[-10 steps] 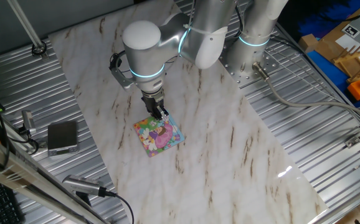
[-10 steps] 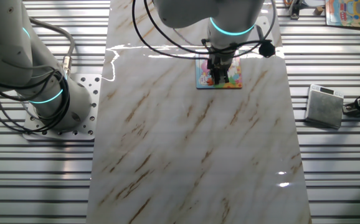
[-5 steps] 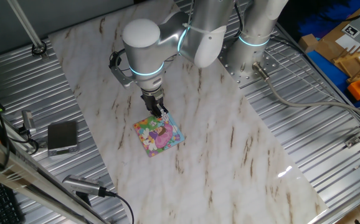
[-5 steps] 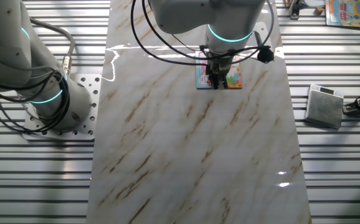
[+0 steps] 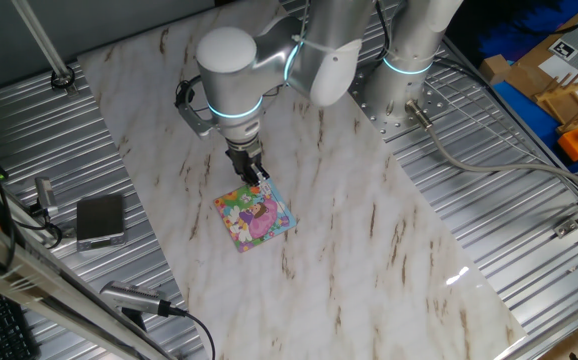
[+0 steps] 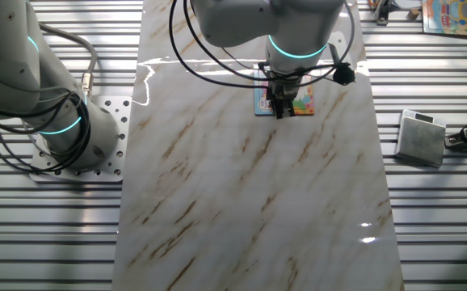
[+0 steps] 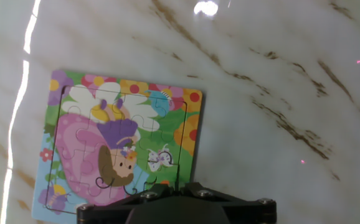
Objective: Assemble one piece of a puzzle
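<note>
One tool in play, one puzzle, and the camera on the hand is right on top of it. The tool's dark body fills the bottom edge of that view, directly against the near edge of the puzzle, and the fingertips themselves show at the bottom middle of the frame. Whether they are parted or pinched together, I cannot tell from any of the three views.

The puzzle is a single flat square: a cartoon figure in pink and purple, white wings, yellow and orange flowers on green, a blue border down one side. It lies flat on the marble bench, one slab, pale with brown veins. No writing shows on the puzzle.

The piece? Just above the tool's body, at the puzzle's near edge, there is a small orange-red speck, but it is too small and too covered to call it the piece for sure. Nothing loose lies on the marble around the puzzle.

From one fixed view, the tool points straight down at the puzzle's upper corner, with the tips at or just above the surface. From the other fixed view, the tool stands over the puzzle and hides its middle.

Further from the puzzle: one small grey box on the ribbed metal beside the bench, one arm with glowing cyan rings, and a white tag with a black square marker at the far corner, not readable.
</note>
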{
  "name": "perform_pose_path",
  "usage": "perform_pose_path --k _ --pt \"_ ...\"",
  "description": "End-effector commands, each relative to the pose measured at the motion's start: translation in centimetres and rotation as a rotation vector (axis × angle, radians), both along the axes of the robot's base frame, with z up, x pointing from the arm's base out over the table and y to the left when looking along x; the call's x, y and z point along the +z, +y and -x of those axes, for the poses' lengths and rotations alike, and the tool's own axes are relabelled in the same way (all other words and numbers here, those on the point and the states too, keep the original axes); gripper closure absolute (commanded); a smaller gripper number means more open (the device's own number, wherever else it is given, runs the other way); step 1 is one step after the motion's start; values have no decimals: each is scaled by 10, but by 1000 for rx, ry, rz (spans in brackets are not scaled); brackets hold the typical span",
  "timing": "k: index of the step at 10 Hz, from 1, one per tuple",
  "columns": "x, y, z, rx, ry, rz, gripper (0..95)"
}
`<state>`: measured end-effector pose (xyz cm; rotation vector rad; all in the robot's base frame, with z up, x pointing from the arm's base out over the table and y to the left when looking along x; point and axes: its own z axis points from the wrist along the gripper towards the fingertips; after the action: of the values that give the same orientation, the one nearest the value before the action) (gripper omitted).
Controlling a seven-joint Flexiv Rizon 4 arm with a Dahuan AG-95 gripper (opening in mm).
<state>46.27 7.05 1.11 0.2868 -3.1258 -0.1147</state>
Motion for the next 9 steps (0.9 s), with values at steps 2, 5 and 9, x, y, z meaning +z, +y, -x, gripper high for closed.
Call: perform_pose_path --k 2,5,9 --pt "1 -1 1 0 0 0 950" --pt "3 0 1 0 -4 -4 950" --pt "9 7 1 -8 -3 -6 950"
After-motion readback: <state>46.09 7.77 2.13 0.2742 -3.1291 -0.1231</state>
